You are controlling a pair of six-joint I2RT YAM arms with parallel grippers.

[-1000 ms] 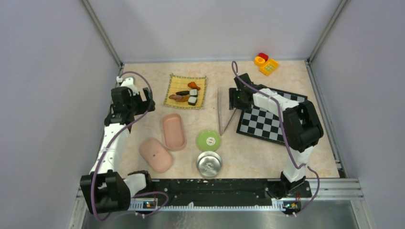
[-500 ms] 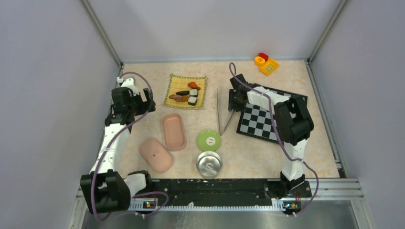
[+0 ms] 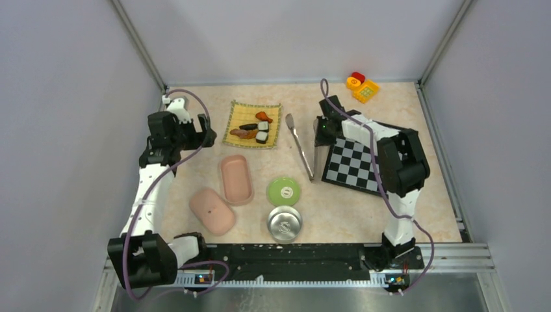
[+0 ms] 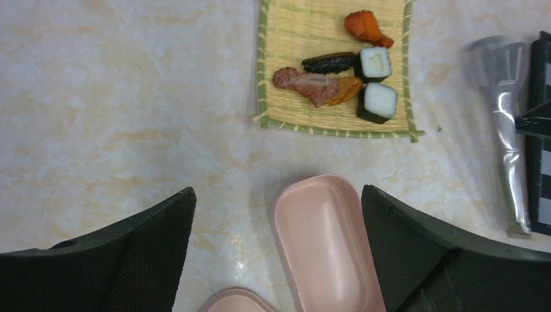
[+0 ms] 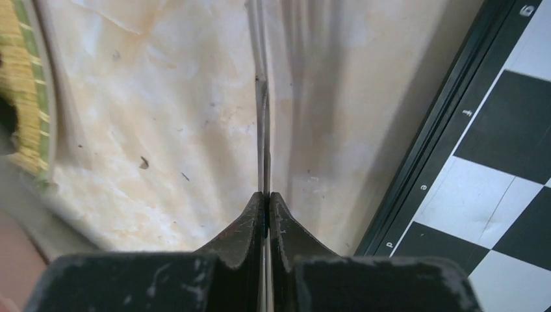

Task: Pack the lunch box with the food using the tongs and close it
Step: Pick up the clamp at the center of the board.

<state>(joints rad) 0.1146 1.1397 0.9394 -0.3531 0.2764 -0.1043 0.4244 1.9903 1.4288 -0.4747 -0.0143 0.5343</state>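
1. The left arm's fingers are spread wide and hold nothing. They hover over the surface to the left of the open pink oval lunch box base, probably so the arm can steady or close it later.
2. The matching pink oval lid lies just beside the base, toward the near edge. It is off so that food can go in, and the base looks empty.
3. Beyond the base, a yellow woven mat carries the food: two black-and-white rolls with brown, orange and reddish pieces. None is packed yet.
4. A round green lid and a round silver tin sit near the middle.
5. The long silver metal tongs lie between the mat and the board. Their arms splay in a V with the joint nearest the robot.
6. The right arm's fingers are pinched shut on one thin arm of the tongs, seen edge-on. With only one arm held, the tongs cannot squeeze, so this looks like a pick-up grip.
7. A black-and-white checkered board lies under that arm. Red, orange and yellow toy blocks sit in the far corner.
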